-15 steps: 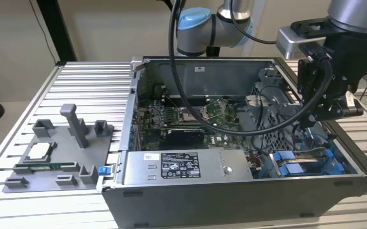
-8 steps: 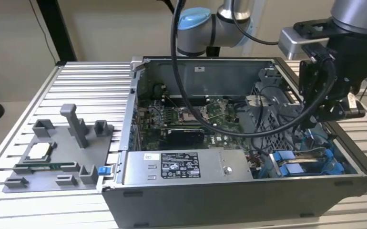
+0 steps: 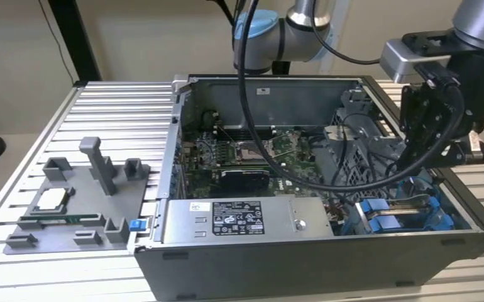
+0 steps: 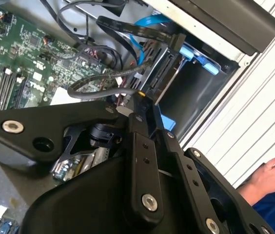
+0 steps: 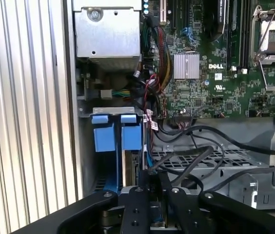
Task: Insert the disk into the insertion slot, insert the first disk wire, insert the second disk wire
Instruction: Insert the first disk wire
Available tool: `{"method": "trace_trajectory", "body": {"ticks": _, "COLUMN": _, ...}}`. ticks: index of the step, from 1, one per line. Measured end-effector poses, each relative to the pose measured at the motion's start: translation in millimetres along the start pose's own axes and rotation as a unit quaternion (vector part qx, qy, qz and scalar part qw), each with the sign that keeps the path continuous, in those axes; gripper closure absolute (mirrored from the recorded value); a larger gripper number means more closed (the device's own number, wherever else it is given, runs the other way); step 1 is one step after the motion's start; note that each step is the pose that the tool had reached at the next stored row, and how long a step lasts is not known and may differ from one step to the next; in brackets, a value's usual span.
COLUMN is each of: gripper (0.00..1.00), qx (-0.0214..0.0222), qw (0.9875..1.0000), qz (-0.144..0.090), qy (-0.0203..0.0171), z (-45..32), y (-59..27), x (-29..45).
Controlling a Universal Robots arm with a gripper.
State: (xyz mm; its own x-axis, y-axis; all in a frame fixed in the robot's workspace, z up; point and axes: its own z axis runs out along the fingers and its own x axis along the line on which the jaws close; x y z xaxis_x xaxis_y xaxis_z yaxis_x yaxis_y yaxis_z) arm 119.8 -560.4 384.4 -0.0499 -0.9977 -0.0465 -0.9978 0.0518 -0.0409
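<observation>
The insertion slot (image 5: pixel 109 111), a grey metal bay at the case's front corner on the exterior view's right (image 3: pixel 410 211), holds the disk (image 5: pixel 127 165) edge-on. The disk's blue carrier tabs (image 5: pixel 110 132) stick out of it. My gripper (image 5: pixel 154 184) hangs right over the bay (image 3: pixel 415 178), its black fingers (image 4: pixel 138 122) close together on the dark plug of a disk wire (image 5: pixel 186 163). That wire runs off over the perforated cage. A flat black wire (image 4: pixel 127 27) and a blue wire (image 4: pixel 149 20) lead to the bay's far end.
The green motherboard (image 5: pixel 210 73) lies beyond the bay, and the silver labelled power-supply box (image 3: pixel 237 220) beside it. Loose black cables (image 5: pixel 235 141) cross the cage. A grey fixture tray (image 3: pixel 74 207) sits on the ribbed table. A person's hand (image 4: pixel 269 175) rests outside the case.
</observation>
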Motion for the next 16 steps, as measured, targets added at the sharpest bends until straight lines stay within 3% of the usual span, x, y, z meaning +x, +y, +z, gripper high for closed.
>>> {"method": "trace_trajectory", "body": {"ticks": 3, "gripper": 1.0, "qx": -0.0093, "qw": 1.0, "qz": 0.001, "qy": 0.0005, "z": 1.8, "y": -1.8, "x": 4.0}}
{"method": "trace_trajectory", "body": {"ticks": 6, "gripper": 1.0, "qx": -0.0153, "qw": 0.9999, "qz": 0.001, "qy": 0.0008, "z": 4.6, "y": -3.7, "x": 7.2}}
{"method": "trace_trajectory", "body": {"ticks": 16, "gripper": 1.0, "qx": -0.0176, "qw": 0.9998, "qz": 0.002, "qy": -0.0013, "z": 20.7, "y": -16.1, "x": 16.5}}
